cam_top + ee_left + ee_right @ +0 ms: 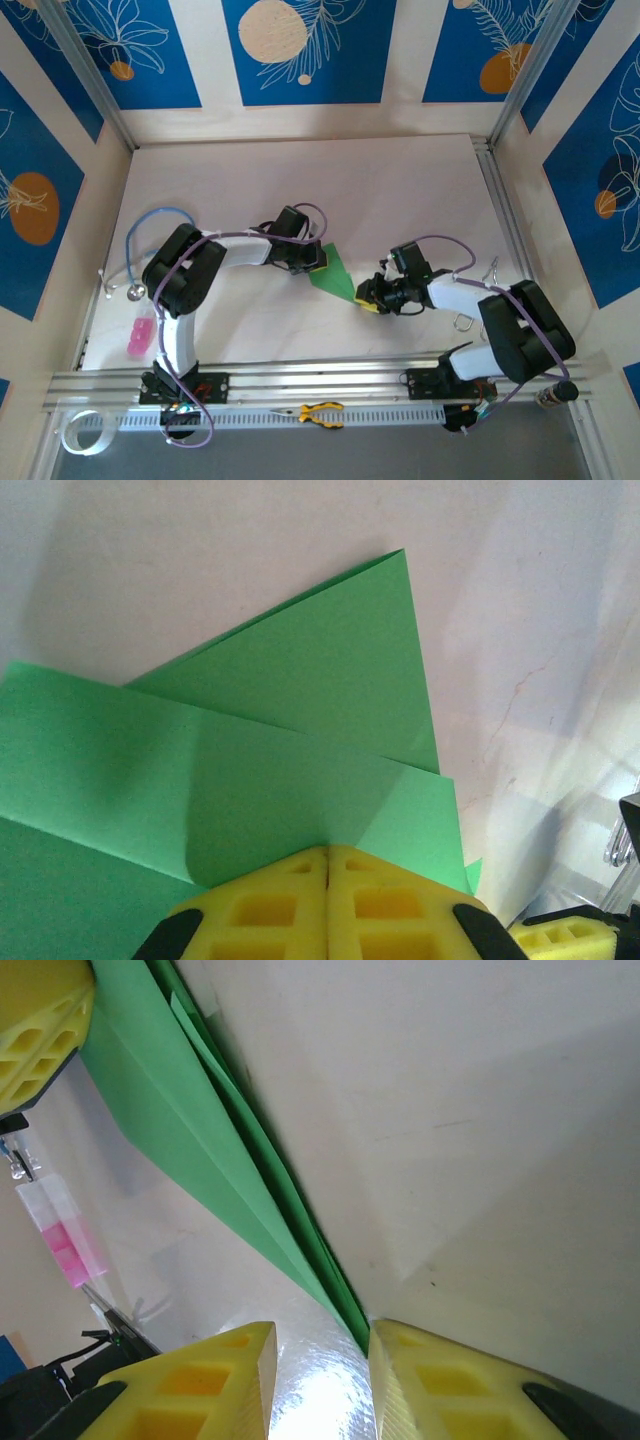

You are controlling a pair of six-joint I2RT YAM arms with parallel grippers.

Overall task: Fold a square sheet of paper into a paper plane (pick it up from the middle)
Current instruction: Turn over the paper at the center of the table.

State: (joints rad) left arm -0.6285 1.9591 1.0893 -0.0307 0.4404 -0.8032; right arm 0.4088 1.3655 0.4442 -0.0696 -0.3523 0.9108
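The bright green sheet of paper [334, 273], folded into a pointed wedge with layered flaps, lies on the white table between the two arms. My left gripper [312, 262] is at its wide end. In the left wrist view the yellow pads [328, 855] are pressed together with the green paper [300, 710] running into their seam. My right gripper [366, 298] stands at the narrow tip. In the right wrist view its fingers [320, 1335] are apart, and the paper's [180, 1130] tip touches the inner face of the right-hand finger [400, 1360]. The left gripper's pad [35, 1020] shows at the far end.
A pink object [140, 335] and a blue-tubed stethoscope [150, 225] lie left of the left arm. Yellow-handled pliers [320, 412] rest on the front rail and a tape roll [82, 432] sits at the front left. Metal clips [490, 270] lie near the right wall.
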